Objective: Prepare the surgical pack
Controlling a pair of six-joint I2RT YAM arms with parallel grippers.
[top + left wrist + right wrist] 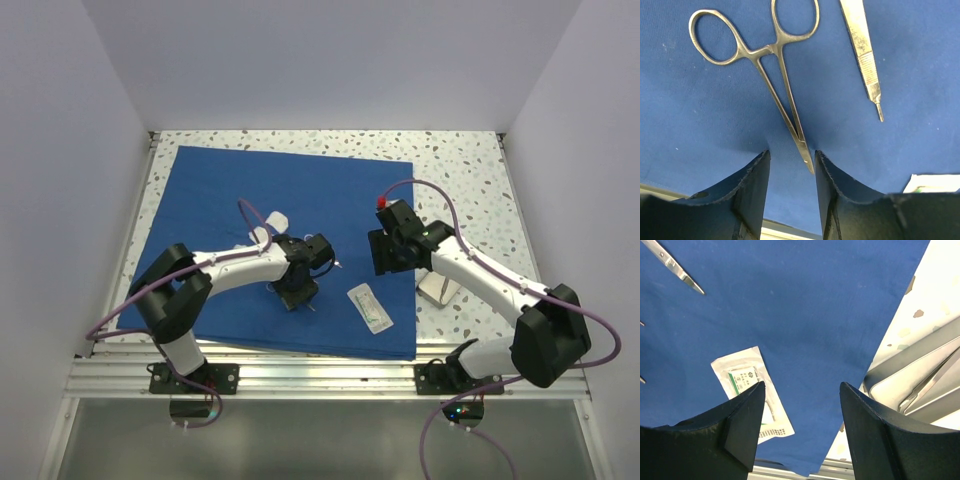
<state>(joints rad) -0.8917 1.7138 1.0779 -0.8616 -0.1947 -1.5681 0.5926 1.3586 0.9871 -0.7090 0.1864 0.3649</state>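
On the speckled table [470, 160], steel ring-handled forceps [775, 80] are shown flat on the royal-blue cloth drape [300, 190], tip between the parted left end effector [791, 155], the right end effector [802, 387] spread empty; cloth might be pinched or the tip skidded aside.

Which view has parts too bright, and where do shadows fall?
Right wrist view: the white speckled table is washed out beside the royal-blue cloth drape. Left wrist view: the steel ring-handled forceps are sharp, a soft shadow at their tips. Top view: even light.
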